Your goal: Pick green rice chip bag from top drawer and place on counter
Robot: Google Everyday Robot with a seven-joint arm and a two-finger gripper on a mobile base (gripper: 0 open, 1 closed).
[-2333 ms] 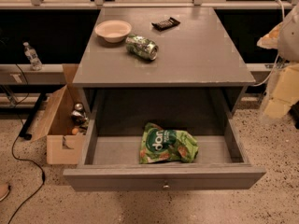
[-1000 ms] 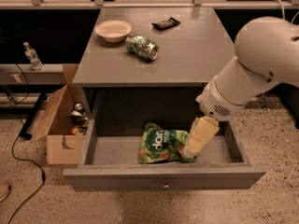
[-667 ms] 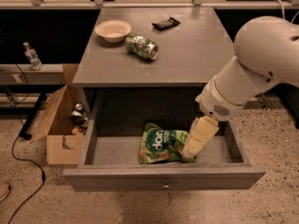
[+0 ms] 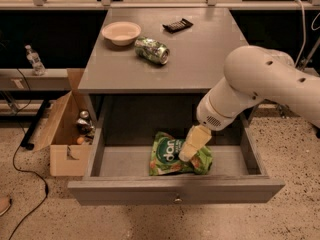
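Note:
The green rice chip bag (image 4: 167,156) lies flat in the middle of the open top drawer (image 4: 175,190), which is pulled out toward me with its round knob at the front centre. My gripper (image 4: 186,155) hangs from the white arm (image 4: 260,81) that reaches in from the right. It points down and left, and its tip is over the right half of the bag, covering part of it. The grey counter (image 4: 200,59) is above the drawer.
On the counter are a cream bowl (image 4: 121,32), a green-and-silver drink can (image 4: 152,50) on its side, and a small black object (image 4: 177,25). An open cardboard box (image 4: 65,134) with items stands on the floor left of the cabinet. A black cable (image 4: 22,149) trails on the floor.
The arm came in from the right and reached into the drawer. Since a second ago the gripper has shifted left, from the bag's right edge to over the bag.

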